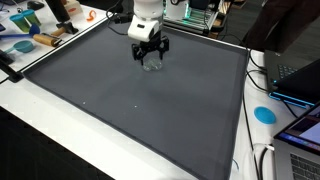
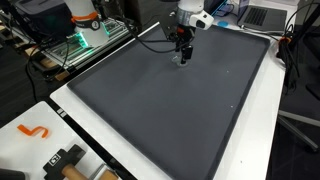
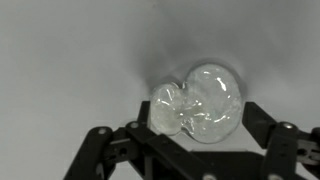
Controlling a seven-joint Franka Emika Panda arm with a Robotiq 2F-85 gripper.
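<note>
- Clear blob sits on the grey mat, up near its 12 o'clock edge.
- Pincer hangs right over it, jaws wide apart, not gripping anything.

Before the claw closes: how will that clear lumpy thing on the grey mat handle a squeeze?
The clear lumpy thing looks thin-walled, so probably light and apt to crumple. Its glossy lobes may slip from the open claw. On the mat a nudge would likely slide it.
</note>
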